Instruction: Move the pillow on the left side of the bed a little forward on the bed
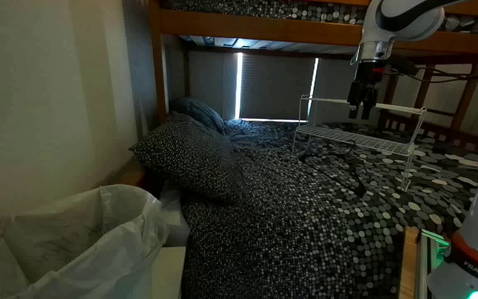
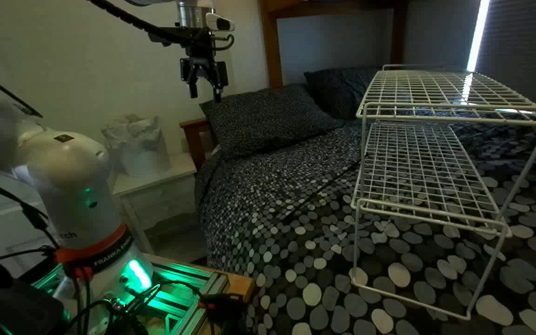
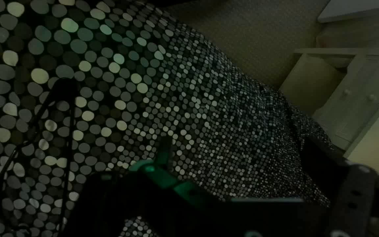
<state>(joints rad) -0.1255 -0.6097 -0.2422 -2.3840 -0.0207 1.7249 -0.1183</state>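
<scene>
Nearest the wrist camera, the gripper (image 2: 205, 91) hangs above the bed (image 1: 272, 216), its fingers spread apart. Beneath runs a dark cover (image 3: 192, 115), its pale dots tiny toward the head and larger toward the foot. A white wire rack (image 1: 351, 138) stands on it. The patterned pillow (image 1: 193, 158) lies at the head, near the white nightstand (image 2: 165, 197), a second pillow (image 1: 201, 113) just beyond. Overhead runs a wooden bunk rail (image 1: 264, 27); in the dim room, light edges a drawn blind (image 1: 278, 87).

Both exterior views look across the bed (image 1: 288, 232); the dim wrist view seemingly faces down.
</scene>
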